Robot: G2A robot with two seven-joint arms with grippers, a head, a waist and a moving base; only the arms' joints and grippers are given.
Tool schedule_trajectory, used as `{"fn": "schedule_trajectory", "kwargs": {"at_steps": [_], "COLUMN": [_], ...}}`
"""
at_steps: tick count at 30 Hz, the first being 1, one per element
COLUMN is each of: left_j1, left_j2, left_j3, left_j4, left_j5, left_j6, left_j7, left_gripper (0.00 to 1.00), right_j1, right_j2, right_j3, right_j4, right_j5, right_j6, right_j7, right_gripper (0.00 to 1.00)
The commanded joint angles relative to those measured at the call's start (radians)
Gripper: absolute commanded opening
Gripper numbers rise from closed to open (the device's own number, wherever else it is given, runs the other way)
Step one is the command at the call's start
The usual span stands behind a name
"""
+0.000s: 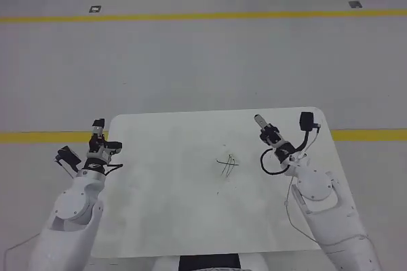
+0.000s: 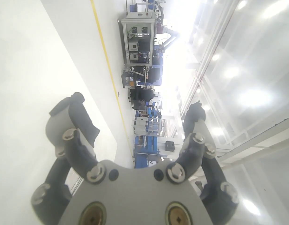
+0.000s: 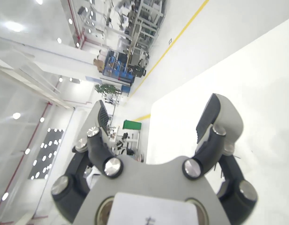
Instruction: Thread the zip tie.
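White-shelled arms, grey-and-black hands

The left arm (image 1: 73, 203) and right arm (image 1: 323, 196) have smooth, rounded white shells; a black cable (image 1: 268, 166) loops beside the right wrist. The left hand (image 2: 137, 101) and right hand (image 3: 157, 101) each have a pale grey plate (image 3: 156, 176), black links pinned by silver screws (image 3: 113, 166), and black pads (image 3: 206, 115). Two brass-coloured fittings (image 2: 93, 214) mark the left plate, a white label (image 3: 149, 209) the right.

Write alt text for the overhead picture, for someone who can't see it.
A few thin dark zip ties lie crossed near the middle of a white table, untouched. The robot's left gripper is at the table's left edge and its right gripper is over the far right corner, both open and empty.
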Motion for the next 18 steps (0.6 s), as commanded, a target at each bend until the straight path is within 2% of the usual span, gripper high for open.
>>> {"fn": "schedule_trajectory", "kwargs": {"at_steps": [1,10,14,18], "left_j1": [0.000,0.000,0.000,0.000], "left_j2": [0.000,0.000,0.000,0.000], "left_j3": [0.000,0.000,0.000,0.000], "left_j4": [0.000,0.000,0.000,0.000], "left_j5": [0.000,0.000,0.000,0.000], "left_j6": [0.000,0.000,0.000,0.000], "left_j7": [0.000,0.000,0.000,0.000], "left_gripper": [1.00,1.00,1.00,1.00], "right_j1": [0.002,0.007,0.065,0.131], "right_j2": [0.001,0.002,0.007,0.002], "right_j3": [-0.008,-0.013,-0.059,-0.144], "right_j4": [-0.002,-0.008,-0.026,-0.020], "right_j5": [-0.022,-0.037,-0.139,-0.223], "right_j6": [-0.001,-0.004,0.034,0.111], "right_j7": [0.026,0.041,0.189,0.318], "right_gripper": [1.00,1.00,1.00,1.00]}}
